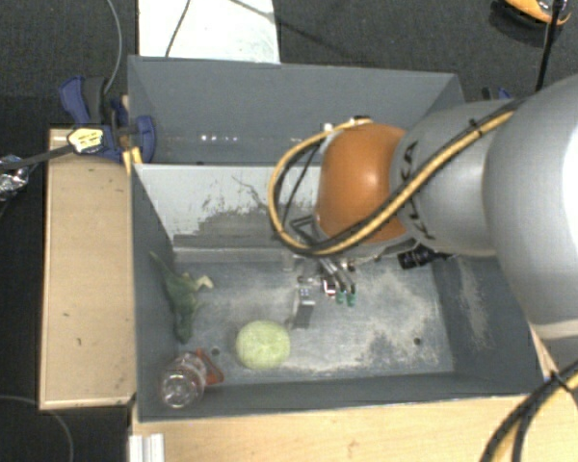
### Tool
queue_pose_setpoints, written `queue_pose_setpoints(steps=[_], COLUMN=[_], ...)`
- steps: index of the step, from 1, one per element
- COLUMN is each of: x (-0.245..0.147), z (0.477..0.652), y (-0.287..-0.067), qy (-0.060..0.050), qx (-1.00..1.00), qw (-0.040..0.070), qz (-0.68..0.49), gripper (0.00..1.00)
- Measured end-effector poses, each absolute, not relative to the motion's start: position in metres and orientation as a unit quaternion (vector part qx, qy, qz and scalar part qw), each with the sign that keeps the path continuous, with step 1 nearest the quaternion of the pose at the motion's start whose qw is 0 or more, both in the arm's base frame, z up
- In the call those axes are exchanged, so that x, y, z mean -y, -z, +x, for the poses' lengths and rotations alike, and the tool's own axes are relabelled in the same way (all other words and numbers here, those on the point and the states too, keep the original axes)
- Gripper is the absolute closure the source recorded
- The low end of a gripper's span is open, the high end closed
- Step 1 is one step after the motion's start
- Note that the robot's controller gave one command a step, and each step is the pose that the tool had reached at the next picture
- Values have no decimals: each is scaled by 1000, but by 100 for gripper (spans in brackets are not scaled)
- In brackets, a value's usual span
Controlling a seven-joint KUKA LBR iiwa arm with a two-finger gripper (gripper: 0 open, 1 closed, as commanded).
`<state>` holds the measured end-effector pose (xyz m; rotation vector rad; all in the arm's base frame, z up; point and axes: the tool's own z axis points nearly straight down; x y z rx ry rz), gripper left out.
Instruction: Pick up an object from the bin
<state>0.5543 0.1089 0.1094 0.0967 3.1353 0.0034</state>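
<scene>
The gripper (313, 306) hung low over the bare floor of the bin (405, 335), just up and to the right of the pale green ball (263, 344), and whether it was open or closed could not be told. The ball lay down and to the left of the tool and nearest to it; being round, it probably called for no particular wrist turn, only a short shift that way. Left of the ball lay a green toy dinosaur (183, 296), and at the ball's lower left a clear bottle (183, 383).
</scene>
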Motion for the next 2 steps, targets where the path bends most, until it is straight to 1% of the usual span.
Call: queue_pose_setpoints(steps=[1,2], x=[-138,-154], z=[517,498], y=[-82,-69], qy=[0,-1], qx=[-998,-997], qw=[4,1], qz=[-57,-74], gripper=[0,0])
